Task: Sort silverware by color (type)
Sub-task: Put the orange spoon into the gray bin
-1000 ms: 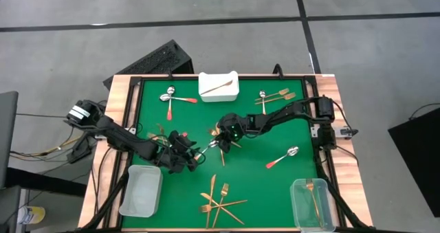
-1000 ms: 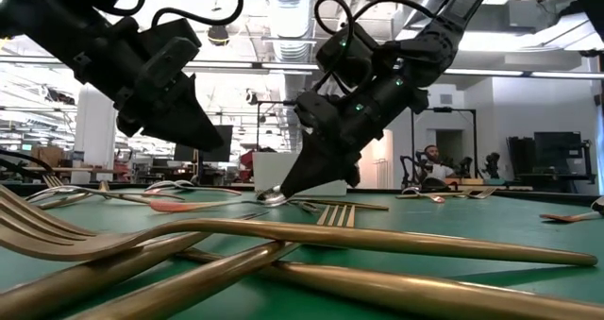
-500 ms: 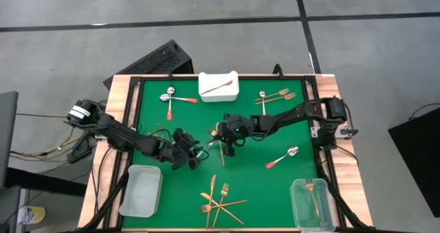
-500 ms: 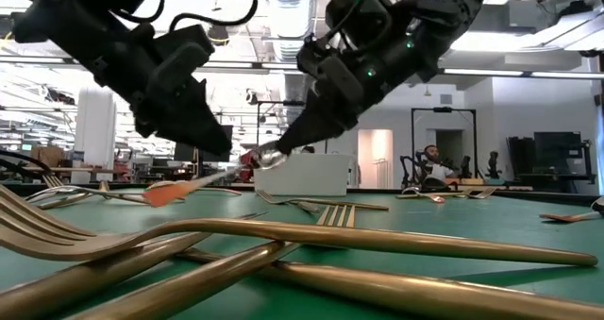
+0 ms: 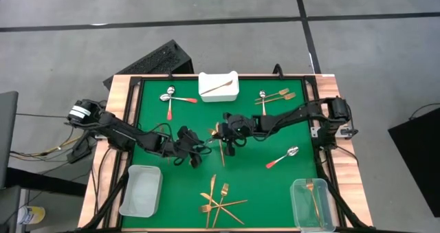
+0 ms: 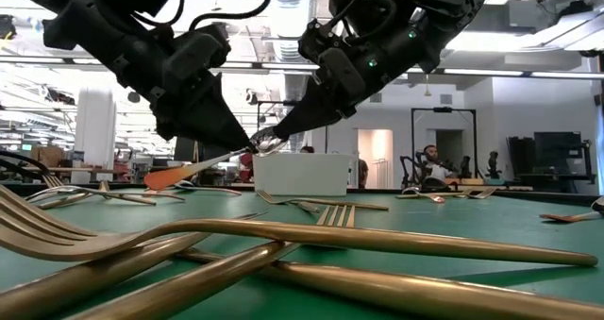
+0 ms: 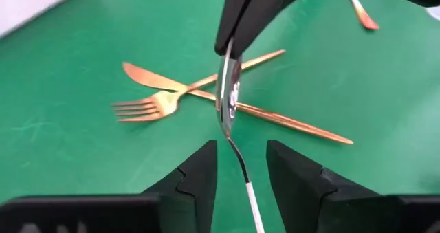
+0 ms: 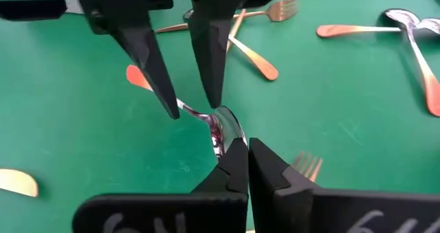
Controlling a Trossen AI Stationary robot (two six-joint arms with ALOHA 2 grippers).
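A spoon (image 6: 203, 164) with a silver bowl and a red handle hangs above the middle of the green table. My right gripper (image 8: 242, 145) is shut on its bowl. My left gripper (image 7: 240, 150) is open. Its two fingers stand on either side of the spoon's thin neck (image 8: 189, 113), with a gap showing on each side. In the high view the two grippers meet tip to tip at mid-table, the left one (image 5: 199, 150) and the right one (image 5: 221, 138). A copper knife and fork (image 7: 206, 95) lie crossed on the table under the spoon. My right gripper pinches the spoon's silver bowl (image 8: 221, 128) between its two fingertips. The fingers slant down at it from the table's right side. The spoon sticks out beyond the fingertips toward the left arm. Its red handle end (image 6: 165, 176) is lowest, and it looks clear of the table.
A white tray (image 5: 218, 86) at the far edge holds a gold piece. Clear bins stand at the near left (image 5: 141, 190) and near right (image 5: 313, 204), the right one with a gold fork. Other red-handled spoons (image 5: 170, 99) (image 5: 282, 157) and gold cutlery (image 5: 218, 200) (image 5: 275, 95) lie about.
My right gripper has risen with the spoon and rolled. The bowl left the table first, then the red handle end came up after it. My left gripper has swung toward the spoon, and its fingers now stand on either side of the neck.
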